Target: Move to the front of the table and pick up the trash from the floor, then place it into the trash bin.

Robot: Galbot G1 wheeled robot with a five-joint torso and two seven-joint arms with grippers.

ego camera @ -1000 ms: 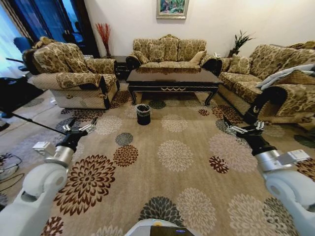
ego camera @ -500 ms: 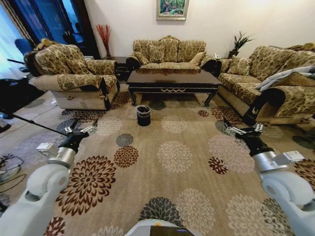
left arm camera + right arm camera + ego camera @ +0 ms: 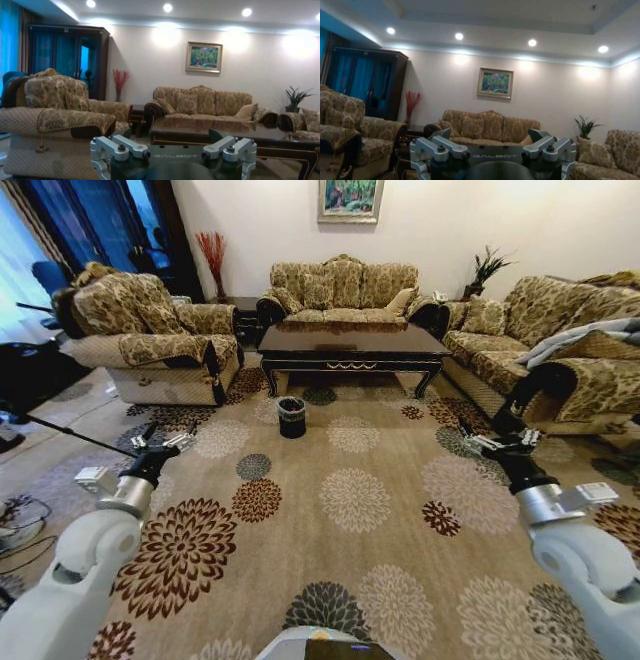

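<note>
You get warm, even light from recessed ceiling spots (image 3: 459, 36), pooling as glare on the wall above the framed painting (image 3: 495, 83). The table (image 3: 352, 340) top gleams. Wide-angle bending curves the sofas outward from that table.

A patterned three-seat sofa (image 3: 343, 286) stands against the far wall under a framed painting (image 3: 350, 198). A matching armchair (image 3: 150, 330) sits left, another sofa (image 3: 545, 340) right, with red twigs (image 3: 212, 252) and a potted plant (image 3: 488, 265) in the corners.
</note>
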